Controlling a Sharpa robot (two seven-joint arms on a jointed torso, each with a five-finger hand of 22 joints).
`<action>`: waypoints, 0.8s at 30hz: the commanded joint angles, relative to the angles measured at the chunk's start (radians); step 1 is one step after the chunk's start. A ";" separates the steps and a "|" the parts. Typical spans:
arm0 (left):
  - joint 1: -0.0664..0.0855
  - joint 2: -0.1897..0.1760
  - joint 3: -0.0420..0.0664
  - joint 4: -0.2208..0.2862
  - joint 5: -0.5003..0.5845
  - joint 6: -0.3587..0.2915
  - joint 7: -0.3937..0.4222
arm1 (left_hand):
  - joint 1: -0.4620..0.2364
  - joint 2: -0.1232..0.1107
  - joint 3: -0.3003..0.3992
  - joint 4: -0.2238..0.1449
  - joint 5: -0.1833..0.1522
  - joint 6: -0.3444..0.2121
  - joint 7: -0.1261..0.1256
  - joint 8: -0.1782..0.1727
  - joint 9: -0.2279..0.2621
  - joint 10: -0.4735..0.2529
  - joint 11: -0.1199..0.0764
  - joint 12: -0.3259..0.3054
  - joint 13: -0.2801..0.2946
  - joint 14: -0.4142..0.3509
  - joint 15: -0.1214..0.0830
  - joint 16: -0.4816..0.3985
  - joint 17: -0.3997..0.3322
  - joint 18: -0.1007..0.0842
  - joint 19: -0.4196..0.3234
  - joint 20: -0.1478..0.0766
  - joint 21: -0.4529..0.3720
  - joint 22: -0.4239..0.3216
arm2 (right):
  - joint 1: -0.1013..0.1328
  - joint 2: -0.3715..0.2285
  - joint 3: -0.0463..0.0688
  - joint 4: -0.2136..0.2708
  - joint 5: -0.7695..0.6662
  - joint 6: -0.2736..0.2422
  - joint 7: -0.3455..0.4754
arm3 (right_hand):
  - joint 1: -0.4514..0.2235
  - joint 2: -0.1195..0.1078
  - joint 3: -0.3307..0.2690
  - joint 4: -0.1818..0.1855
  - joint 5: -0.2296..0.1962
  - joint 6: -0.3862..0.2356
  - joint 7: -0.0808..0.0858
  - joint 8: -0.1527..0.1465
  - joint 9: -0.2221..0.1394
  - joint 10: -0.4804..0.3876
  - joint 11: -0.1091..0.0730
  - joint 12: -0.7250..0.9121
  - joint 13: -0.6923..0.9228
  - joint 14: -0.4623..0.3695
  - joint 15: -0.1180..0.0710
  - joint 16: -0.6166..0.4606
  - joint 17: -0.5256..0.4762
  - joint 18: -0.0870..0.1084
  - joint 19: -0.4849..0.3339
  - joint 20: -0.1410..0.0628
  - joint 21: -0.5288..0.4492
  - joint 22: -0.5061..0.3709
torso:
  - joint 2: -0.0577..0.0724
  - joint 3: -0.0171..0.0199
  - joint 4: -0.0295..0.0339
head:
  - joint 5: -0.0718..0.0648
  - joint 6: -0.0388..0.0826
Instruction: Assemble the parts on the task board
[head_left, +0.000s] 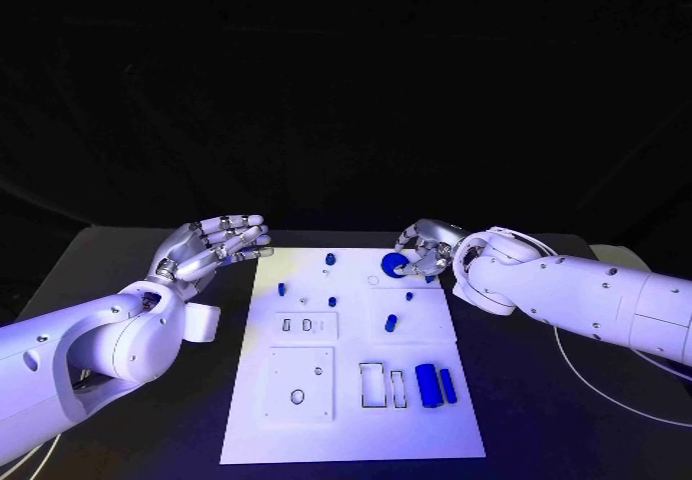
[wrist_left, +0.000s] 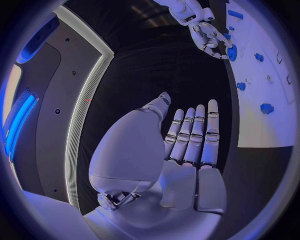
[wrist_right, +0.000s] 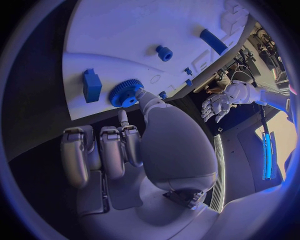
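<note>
Gear (wrist_right: 126, 93) apparently pinched by right robot hand (head_left: 428, 248); left robot hand (head_left: 214, 245) spread, holding nothing.

A robotics lab test cell is indicated: a black desk (head_left: 130, 262) set against dark drapes, a white task board (head_left: 353, 420) with machined slots, and lit equipment panels (wrist_left: 75, 100) seen alongside.

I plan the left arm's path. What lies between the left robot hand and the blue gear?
In the head view, between the left robot hand and the blue gear: bare task board and one small blue part.
</note>
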 joint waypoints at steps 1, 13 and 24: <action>0.001 0.003 0.001 0.003 0.003 0.017 0.003 | -0.007 0.007 0.005 0.003 0.005 -0.007 0.080 -0.003 -0.002 -0.004 0.000 -0.004 -0.001 -0.007 0.001 -0.003 -0.001 0.009 -0.005 0.001 -0.005 -0.001 | -0.004 0.003 0.000 -0.004 -0.018 0.016 -0.005 | 0.012 0.003 0.009 -0.001 0.006 0.011 0.000 0.004 0.001 0.004 0.000 0.007 0.151 0.106 0.004 0.003 0.256 -0.011 0.083 0.006 0.003 0.222 | 0.000 -0.0003 -0.0011 | 0.000 0.000; 0.001 0.002 0.001 0.005 0.003 0.019 0.003 | -0.007 0.008 0.007 0.003 0.005 -0.007 0.081 -0.003 -0.002 -0.005 0.001 -0.004 -0.002 -0.008 0.001 -0.004 -0.002 0.009 -0.005 0.001 -0.005 -0.001 | -0.011 0.011 0.000 -0.009 -0.014 0.033 -0.005 | 0.017 0.005 0.017 -0.003 0.008 0.029 -0.003 0.007 0.002 0.009 -0.003 0.010 0.156 0.107 0.002 0.004 0.260 -0.013 0.086 0.004 0.007 0.229 | 0.001 0.0003 -0.0015 | 0.001 -0.005; 0.001 0.001 0.001 0.006 0.003 0.022 0.001 | -0.006 0.009 0.008 0.003 0.005 -0.008 0.081 -0.003 -0.002 -0.005 0.001 -0.004 -0.001 -0.008 0.001 -0.005 -0.002 0.009 -0.006 0.001 -0.006 -0.002 | -0.015 0.013 0.000 -0.003 -0.107 -0.033 -0.024 | 0.034 0.028 0.095 -0.015 -0.035 0.123 -0.014 0.013 -0.007 0.034 -0.013 0.025 0.181 0.108 -0.008 0.005 0.263 -0.017 0.096 -0.004 0.019 0.246 | 0.001 0.0007 -0.0016 | 0.002 -0.008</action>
